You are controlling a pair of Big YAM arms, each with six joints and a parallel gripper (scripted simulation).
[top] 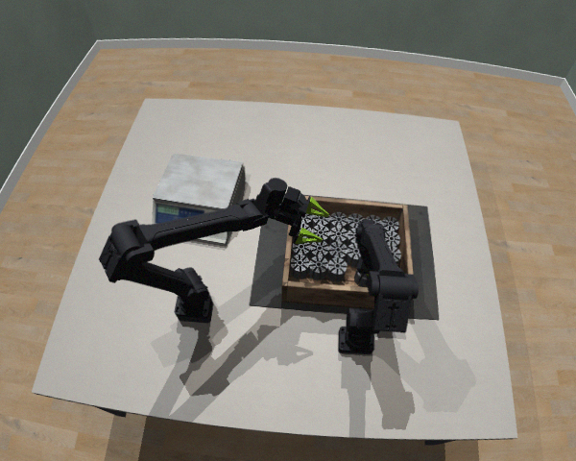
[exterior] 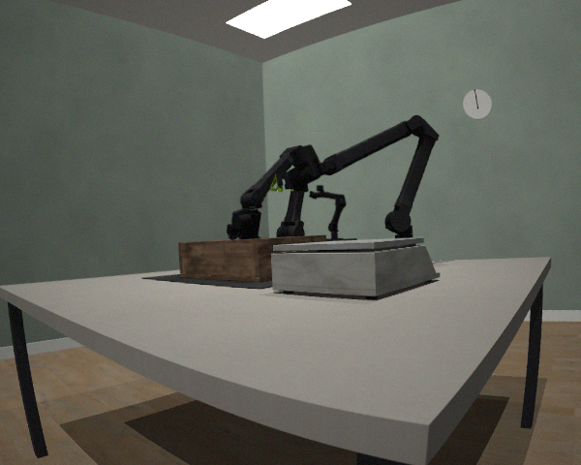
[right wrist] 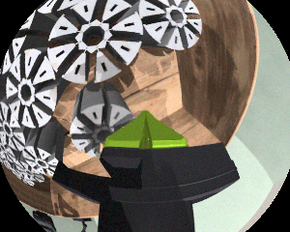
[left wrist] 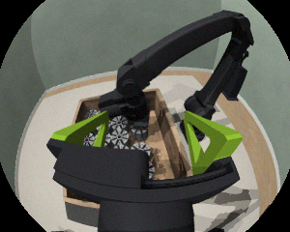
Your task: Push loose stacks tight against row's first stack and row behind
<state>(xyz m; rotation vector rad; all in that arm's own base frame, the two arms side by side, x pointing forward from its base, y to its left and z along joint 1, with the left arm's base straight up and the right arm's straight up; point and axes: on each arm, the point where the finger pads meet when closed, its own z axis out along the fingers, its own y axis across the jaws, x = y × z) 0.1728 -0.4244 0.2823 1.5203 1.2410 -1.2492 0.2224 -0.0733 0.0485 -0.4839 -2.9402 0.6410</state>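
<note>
- Table (top: 278,133) (exterior: 230,340): broad and pale; its dark legs (exterior: 24,380) showed best from the exterior.
- Left arm (top: 194,230) (exterior: 371,147): reached over from beyond the scale. The exterior gave its high elbow, flattened in the top view.
- Right arm (top: 390,285) (exterior: 273,174) (left wrist: 179,43): bent down into the crate, hiding part of the contents from the top.
- Crate (top: 323,286) (exterior: 221,260) (left wrist: 166,121) (right wrist: 208,63): wooden, on a dark mat (top: 268,278) (exterior: 205,281). Exterior caught only outer walls; top and wrist views showed inside.
- Scale (top: 199,181) (exterior: 325,272): beside the crate, well apart from it. Blue panel (top: 169,218) visible from the top, turned away in the exterior.
- Left gripper (top: 324,227) (exterior: 284,189) (left wrist: 147,114): fingers wide apart, nothing between, above the crate's packed stacks (top: 338,231) (left wrist: 118,136) (right wrist: 94,36).
- Right gripper (right wrist: 146,115): fingertips together, nothing clamped; only its own wrist view showed them.
- Loose stack (top: 362,278) (left wrist: 139,131) (right wrist: 101,108): upright inside the crate, a gap between it and its row's packed ones. Right wrist view put it just beside the closed tips; touching or not, could not tell.
- Clock (exterior: 476,104): on the wall, exterior only.
</note>
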